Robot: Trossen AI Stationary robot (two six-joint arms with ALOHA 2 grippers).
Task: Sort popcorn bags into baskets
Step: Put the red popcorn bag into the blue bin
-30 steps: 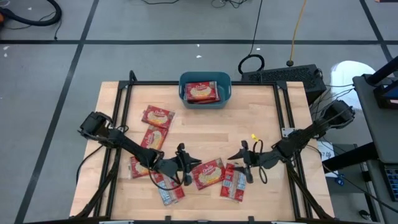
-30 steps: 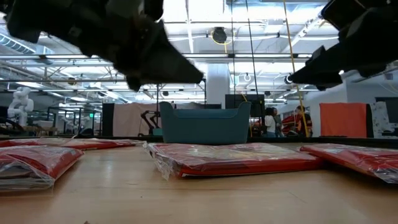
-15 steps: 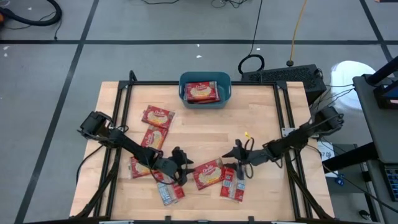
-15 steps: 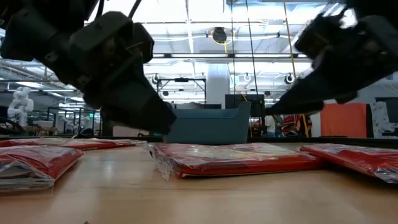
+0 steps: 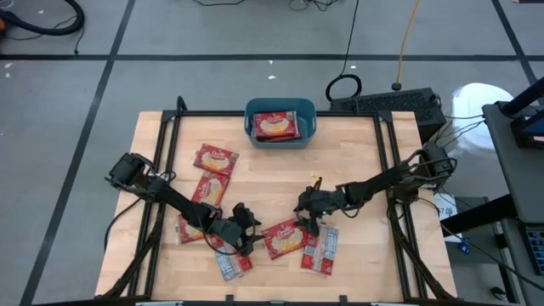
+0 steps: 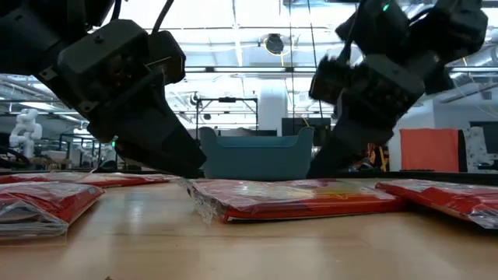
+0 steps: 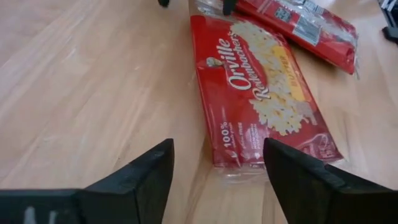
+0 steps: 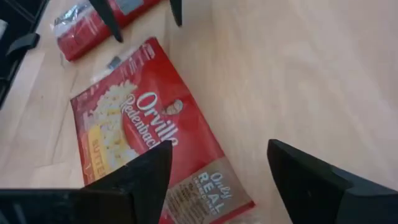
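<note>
A red popcorn bag (image 5: 285, 239) with a cream-yellow label lies flat on the wooden table between my two grippers. It also shows in the left wrist view (image 7: 261, 93), the right wrist view (image 8: 146, 140) and the low view (image 6: 296, 198). My left gripper (image 5: 252, 231) is open, low over the table at the bag's left end (image 7: 217, 162). My right gripper (image 5: 304, 219) is open, low at the bag's right end (image 8: 217, 158). The teal basket (image 5: 308, 127) stands at the table's far edge with bags lying in it.
Other bags lie flat on the table: two on the left (image 5: 215, 159), (image 5: 207, 189), one under the left arm (image 5: 189, 228), one with its back up near the front edge (image 5: 231, 265) and one to the right of the middle bag (image 5: 320, 249). Black frame rails (image 5: 161, 170) run along the table's sides.
My right gripper has gone toward the table's left edge and down, to the right end of the middle bag. My left gripper has come down toward the table at the bag's left end. The bags have stayed where they were.
</note>
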